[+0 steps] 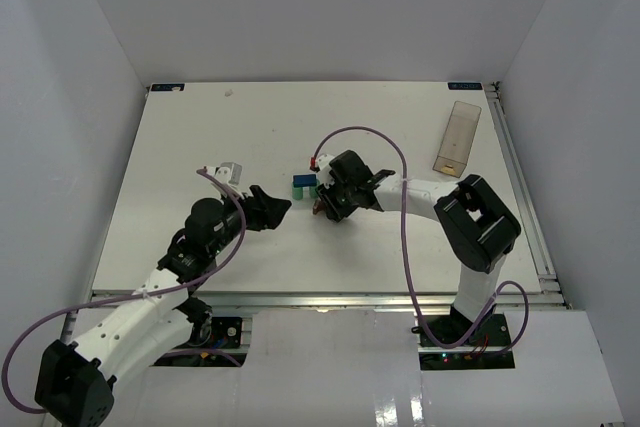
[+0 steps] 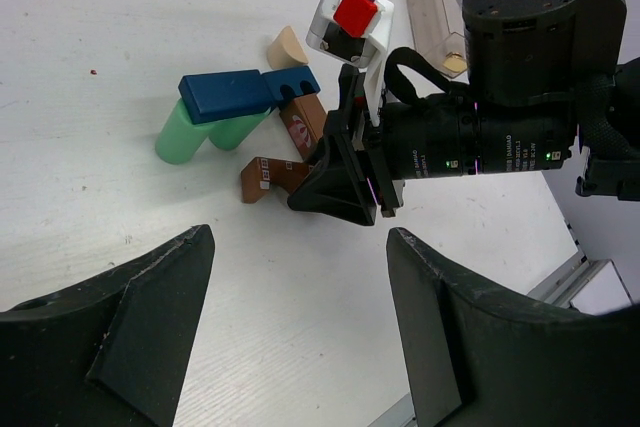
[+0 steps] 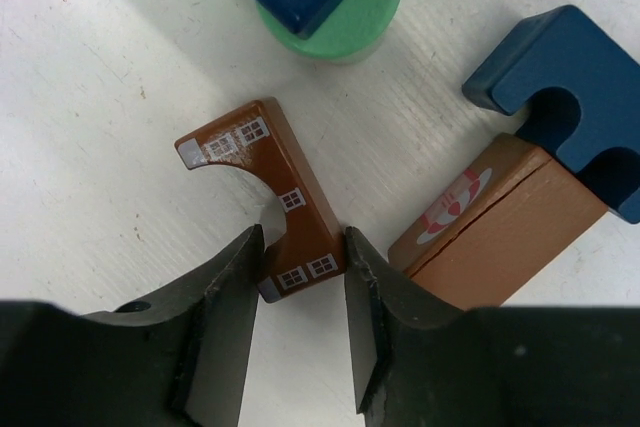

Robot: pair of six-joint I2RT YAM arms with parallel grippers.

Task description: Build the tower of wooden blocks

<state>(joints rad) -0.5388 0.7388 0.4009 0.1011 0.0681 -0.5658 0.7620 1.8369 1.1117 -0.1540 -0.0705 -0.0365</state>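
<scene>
Right end effector (image 3: pixel 303 252) grips 1 arch (image 3: pixel 287 190) | left end effector (image 2: pixel 300 252) spread | 2 green cylinders (image 2: pixel 180 139)

arch (image 3: pixel 295 209): brown, white windows | cylinder (image 3: pixel 352 15): green | brick (image 3: pixel 505 237): brown, red-white ring

I am looking at a long clear box (image 1: pixel 457 137) that is resting on the white table (image 1: pixel 250 127), far over on my right side near the back. A small yellow bit (image 1: pixel 450 163) is showing at its near end
</scene>
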